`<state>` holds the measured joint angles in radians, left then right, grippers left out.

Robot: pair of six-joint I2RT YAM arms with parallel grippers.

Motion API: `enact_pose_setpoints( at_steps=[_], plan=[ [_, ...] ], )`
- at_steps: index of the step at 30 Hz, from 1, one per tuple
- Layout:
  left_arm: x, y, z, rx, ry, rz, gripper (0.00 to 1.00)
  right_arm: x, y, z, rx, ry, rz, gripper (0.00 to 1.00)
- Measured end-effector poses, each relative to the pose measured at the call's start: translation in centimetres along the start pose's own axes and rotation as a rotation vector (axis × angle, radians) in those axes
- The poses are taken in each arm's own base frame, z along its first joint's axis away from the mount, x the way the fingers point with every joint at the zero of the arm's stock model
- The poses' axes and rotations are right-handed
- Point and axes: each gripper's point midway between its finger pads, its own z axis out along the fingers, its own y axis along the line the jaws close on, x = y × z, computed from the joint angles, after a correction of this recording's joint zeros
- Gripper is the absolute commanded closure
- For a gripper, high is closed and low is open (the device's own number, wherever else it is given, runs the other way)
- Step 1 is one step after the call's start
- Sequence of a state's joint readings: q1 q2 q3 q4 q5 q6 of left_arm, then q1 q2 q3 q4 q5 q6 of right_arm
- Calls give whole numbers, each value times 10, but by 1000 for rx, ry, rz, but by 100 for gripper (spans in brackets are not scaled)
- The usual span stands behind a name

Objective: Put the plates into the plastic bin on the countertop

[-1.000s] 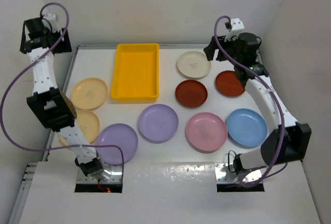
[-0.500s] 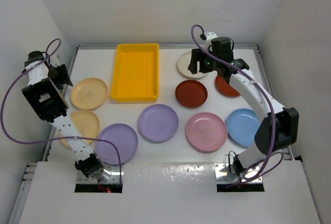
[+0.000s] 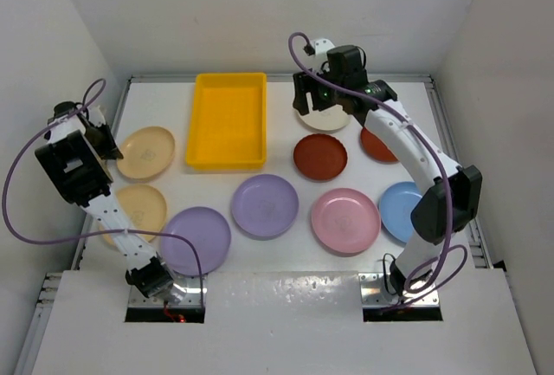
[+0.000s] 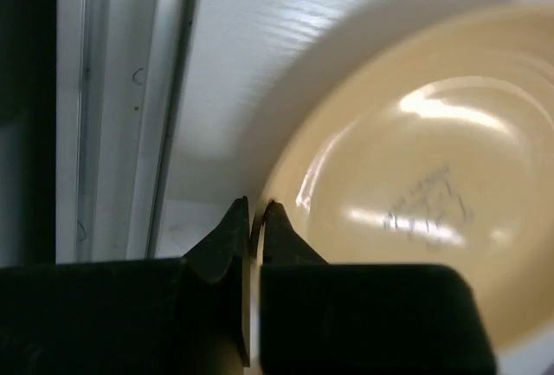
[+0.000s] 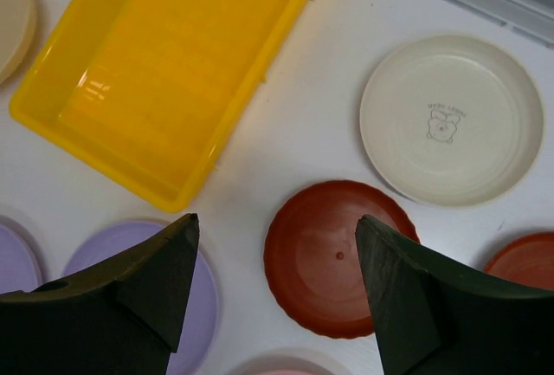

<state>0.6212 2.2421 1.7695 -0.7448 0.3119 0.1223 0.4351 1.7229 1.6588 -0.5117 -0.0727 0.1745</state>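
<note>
Several plates lie on the white countertop (image 3: pixel 286 145). My left gripper (image 4: pixel 255 210) is shut on the left rim of a tan plate (image 4: pixel 415 219), low at the table's left edge (image 3: pixel 106 137). That plate (image 3: pixel 145 151) sits left of the empty yellow plastic bin (image 3: pixel 227 119). My right gripper (image 3: pixel 322 102) hovers open above the cream plate (image 3: pixel 327 119). In its wrist view the open gripper (image 5: pixel 275 221) frames a brown-red plate (image 5: pixel 338 258), with the cream plate (image 5: pixel 450 119) and the bin (image 5: pixel 173 72) beyond.
A second tan plate (image 3: pixel 138 209), two lavender plates (image 3: pixel 195 239) (image 3: pixel 265 205), a pink one (image 3: pixel 345 220), a blue one (image 3: pixel 401 210) and two brown-red ones (image 3: pixel 319 156) (image 3: pixel 381 144) are spread over the countertop. A metal rail (image 4: pixel 164 106) runs beside the left gripper.
My left arm dropped from high at the back left to the tan plate and shut on its rim. My right arm swung left to over the cream plate.
</note>
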Motion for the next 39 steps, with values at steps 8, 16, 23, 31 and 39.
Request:
enact_pose_setpoints(
  at_steps=[8, 16, 23, 31, 39],
  plan=[
    [-33, -7, -22, 26, -85, -42, 100, 3, 7, 2, -1, -16, -67, 25],
    [-146, -42, -127, 6, -502, 27, 100, 19, 1, -5, 28, -14, -79, 25],
    [-196, -228, -184, 274, -719, 277, 100, 24, -3, -9, 52, -24, -78, 25],
    [-110, -344, -70, 364, -419, 459, 100, 39, -9, -22, 90, -12, -77, 25],
    [-65, -314, -5, 253, -233, 478, 100, 44, -13, -35, 117, -25, -70, 24]
  ],
)
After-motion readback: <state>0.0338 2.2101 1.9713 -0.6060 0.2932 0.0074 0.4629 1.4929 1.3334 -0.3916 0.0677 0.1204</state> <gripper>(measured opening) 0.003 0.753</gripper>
